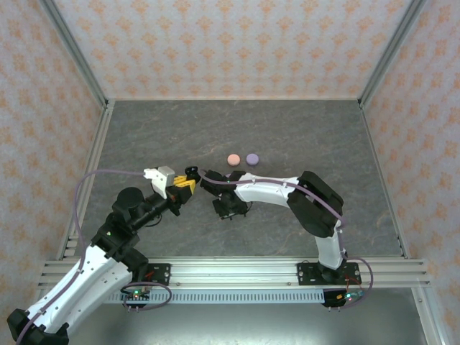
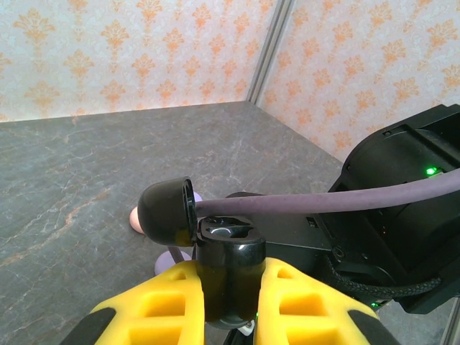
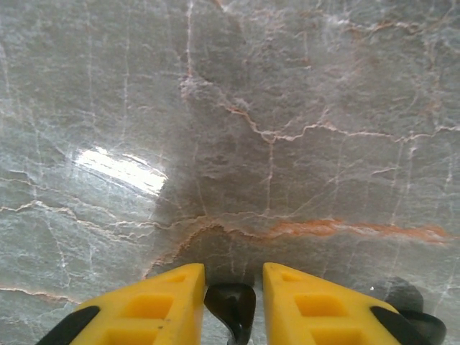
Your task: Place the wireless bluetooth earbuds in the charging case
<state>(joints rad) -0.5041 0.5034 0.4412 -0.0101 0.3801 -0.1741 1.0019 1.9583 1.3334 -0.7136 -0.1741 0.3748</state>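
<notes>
The left jaws are closed on a glossy black round charging case [image 2: 230, 251], its yellow fingers [image 2: 169, 298] pressed against either side of the base. The case is held up off the grey marble-patterned tabletop [image 3: 287, 108] with its domed black lid [image 2: 165, 212] hinged open to the left. The open well shows shiny black shapes, and I cannot tell whether an earbud sits there. From above, the case [image 1: 192, 177] hangs near the middle of the tabletop, just beside the right arm's wrist.

The right jaws point down at the tabletop, drawn nearly together around a small glossy black stemmed earbud [image 3: 230, 305]. The earbud sits between the yellow fingers [image 3: 320, 302], touching the left one. A thin gap seems to remain on the right, so I cannot tell whether the grip has closed. I also cannot tell whether the earbud rests on the tabletop or is lifted.

Farther back, a round pale pink case [image 1: 233, 159] and a round lilac case [image 1: 252, 158] lie closed, side by side, apart from both arms.
</notes>
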